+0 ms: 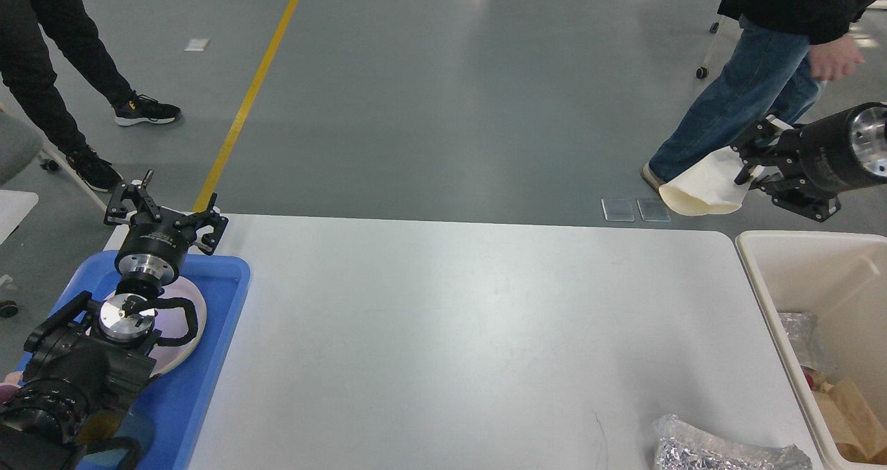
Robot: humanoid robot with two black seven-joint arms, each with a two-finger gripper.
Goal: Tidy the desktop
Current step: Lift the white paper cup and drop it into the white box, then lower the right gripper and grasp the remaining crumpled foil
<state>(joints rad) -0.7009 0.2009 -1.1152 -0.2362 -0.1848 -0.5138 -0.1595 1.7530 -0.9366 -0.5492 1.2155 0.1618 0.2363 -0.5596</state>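
Note:
The desktop (450, 331) is a wide white table. My right gripper (752, 158) is raised high at the right, above the table's far right corner, and is shut on a white paper cup (700, 191) held on its side with its mouth to the left. My left gripper (166, 210) is open and empty above the far end of a blue tray (208, 359) at the left edge. A crumpled foil wrapper (721, 449) lies at the table's front right.
A cream-white bin (762, 276) at the right holds brown paper and clear plastic. A pale plate (194, 317) lies in the tray under my left arm. A person in jeans (755, 96) walks behind the table at right; another stands far left.

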